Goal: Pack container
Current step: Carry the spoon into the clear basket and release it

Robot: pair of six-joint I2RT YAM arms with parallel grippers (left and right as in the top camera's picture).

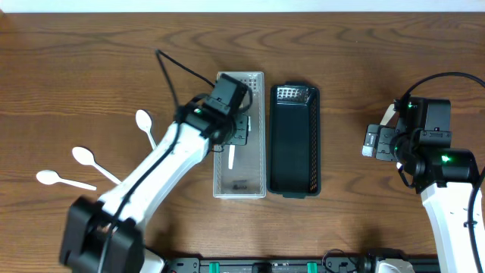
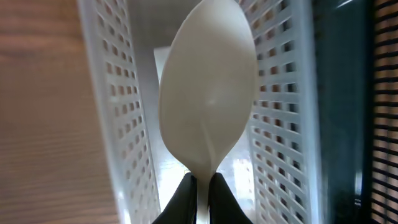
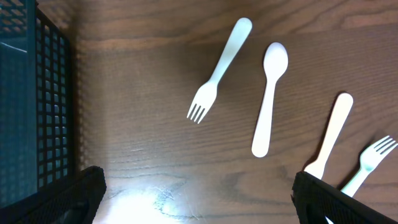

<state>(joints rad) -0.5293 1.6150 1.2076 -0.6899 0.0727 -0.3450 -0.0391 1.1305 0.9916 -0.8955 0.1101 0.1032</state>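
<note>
Over the white perforated plastic basket (image 2: 121,124), the left hand (image 2: 200,190) clenches a white plastic spoon (image 2: 208,93), the right hand (image 3: 198,199) hangs released, and most loose cutlery (image 3: 268,99) lies unpacked on the worktop (image 1: 76,61).

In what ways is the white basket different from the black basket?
The white basket is pale; the black basket is dark. The white basket lies left of the black basket. The left claw holds a spoon over the white basket; nothing hangs over the black basket. Both are long, perforated and parallel.

basket (image 2: 121,124) walls close — L+R, top open
</note>
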